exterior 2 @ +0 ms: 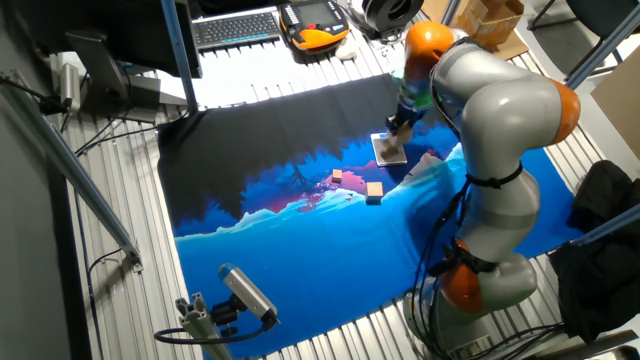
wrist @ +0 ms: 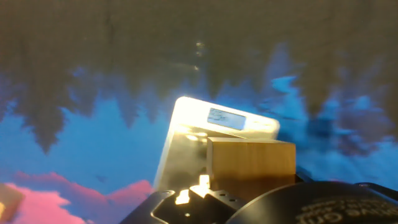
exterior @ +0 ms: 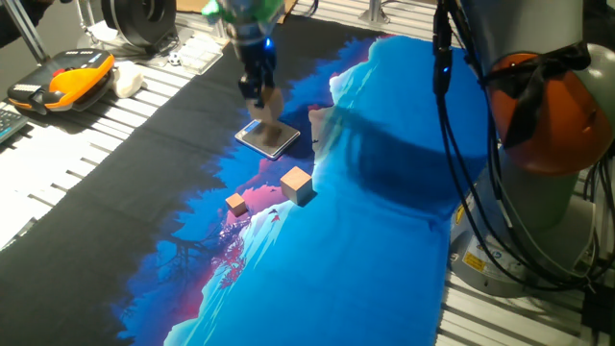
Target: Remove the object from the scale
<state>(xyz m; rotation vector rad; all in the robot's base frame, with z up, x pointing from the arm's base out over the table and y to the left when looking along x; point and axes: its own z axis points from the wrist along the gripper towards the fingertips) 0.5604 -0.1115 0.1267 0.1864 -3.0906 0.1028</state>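
Claw [exterior: 265,100] hides part of cube [wrist: 251,159] over scale [wrist: 214,134].

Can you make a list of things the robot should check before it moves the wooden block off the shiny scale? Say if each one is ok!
1. Wooden block between the gripper fingers: ok, hand view shows it right at the hand.
2. Fingers squeezed tight on the block: ok.
3. Block lifted off the scale: ok; it hangs over the plate.
4. Free spot on the cloth to put it: ok.
5. Other wooden cube and small orange-tan cube away from the scale: ok.
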